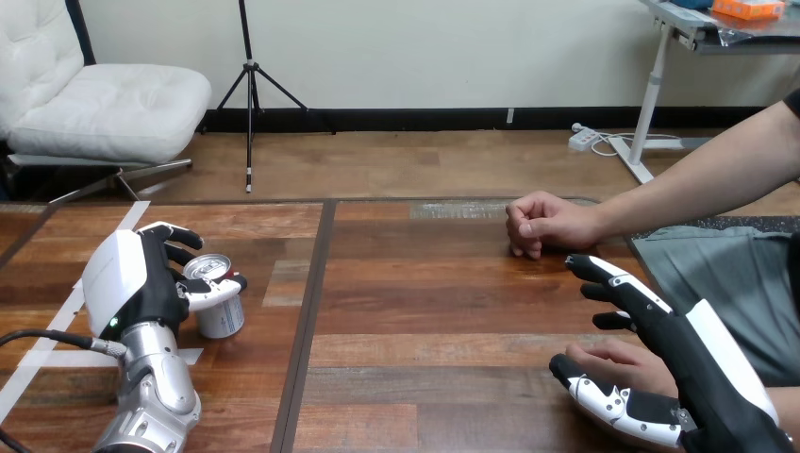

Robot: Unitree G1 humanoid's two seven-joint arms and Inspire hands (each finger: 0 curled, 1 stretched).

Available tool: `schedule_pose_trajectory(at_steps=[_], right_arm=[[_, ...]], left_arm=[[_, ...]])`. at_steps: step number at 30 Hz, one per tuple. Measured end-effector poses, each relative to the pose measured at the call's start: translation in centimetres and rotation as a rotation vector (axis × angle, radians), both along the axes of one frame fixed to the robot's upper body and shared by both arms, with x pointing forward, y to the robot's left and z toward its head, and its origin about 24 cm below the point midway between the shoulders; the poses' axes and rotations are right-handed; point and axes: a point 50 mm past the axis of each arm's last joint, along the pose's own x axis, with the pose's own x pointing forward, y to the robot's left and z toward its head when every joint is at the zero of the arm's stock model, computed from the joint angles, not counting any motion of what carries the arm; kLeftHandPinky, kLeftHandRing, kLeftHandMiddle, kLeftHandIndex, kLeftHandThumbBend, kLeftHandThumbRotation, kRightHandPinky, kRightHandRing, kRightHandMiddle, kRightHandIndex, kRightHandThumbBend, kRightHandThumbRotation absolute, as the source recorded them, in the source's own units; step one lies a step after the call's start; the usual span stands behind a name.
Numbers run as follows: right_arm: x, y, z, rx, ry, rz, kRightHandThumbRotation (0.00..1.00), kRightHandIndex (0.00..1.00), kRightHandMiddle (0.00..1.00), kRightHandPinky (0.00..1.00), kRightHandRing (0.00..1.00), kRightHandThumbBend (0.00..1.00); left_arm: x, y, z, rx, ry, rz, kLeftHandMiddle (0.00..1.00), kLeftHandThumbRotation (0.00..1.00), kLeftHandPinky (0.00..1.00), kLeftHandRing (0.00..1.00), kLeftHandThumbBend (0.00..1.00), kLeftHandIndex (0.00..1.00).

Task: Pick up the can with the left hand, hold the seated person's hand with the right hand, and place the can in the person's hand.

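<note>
Wooden table (pixel 425 311), one, bears everything. Two robot hands are over it. The left hand (pixel 132 283) has its fingers wrapped round the can (pixel 219 307). The right hand (pixel 689 363) reaches with fairly straight fingers over the person's near hand (pixel 618 360), not closed on it. The person's far hand (pixel 545 225), the second, rests as a fist. One can stands upright at the table's left; its contents cannot be told.
</note>
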Motion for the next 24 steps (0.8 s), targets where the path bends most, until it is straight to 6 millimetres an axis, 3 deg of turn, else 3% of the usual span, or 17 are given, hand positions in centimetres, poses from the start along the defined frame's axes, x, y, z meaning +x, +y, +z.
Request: schedule_pose_trajectory(at_steps=[24], right_arm=[[-0.14,-0.28,0.20,-0.007,-0.006,-0.012,0.07,0.88,0.91,0.77,0.87,0.43]], left_arm=[[0.04,-0.59,-0.04,0.005,-0.025,-0.010,0.48,0.00,0.44,0.45,0.71,0.54]])
